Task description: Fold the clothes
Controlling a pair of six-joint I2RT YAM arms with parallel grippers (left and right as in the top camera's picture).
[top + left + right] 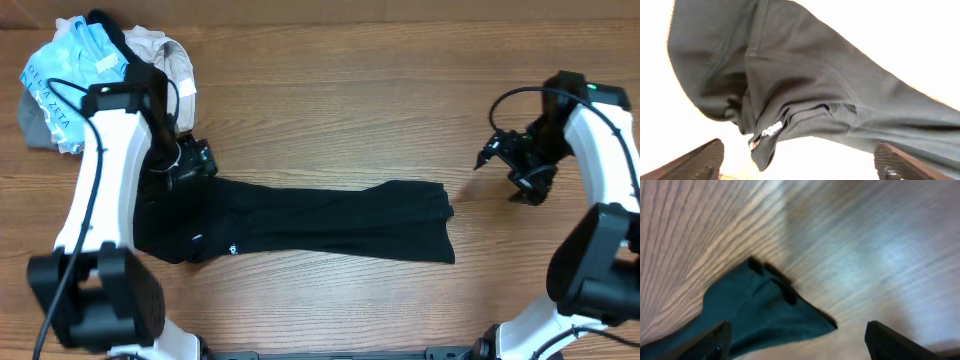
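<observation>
The black T-shirt (pixel 320 220) lies in a long narrow band across the middle of the table, folded lengthwise. A tiny white logo (pixel 230 247) shows near its left front edge. My left gripper (pixel 190 160) hovers over the shirt's left end, open and empty. The left wrist view shows rumpled black fabric (pixel 805 95) with the white logo (pixel 771 131) between my spread fingers (pixel 800 162). My right gripper (pixel 505 160) is open and empty, off to the right of the shirt. The right wrist view shows the shirt's corner (pixel 765 310) between its fingers (pixel 797 340).
A pile of other clothes sits at the back left corner: a light blue shirt with lettering (pixel 70 70), a beige garment (pixel 165 55) and a grey one (pixel 35 120). The wooden table (pixel 350 100) shows around the shirt.
</observation>
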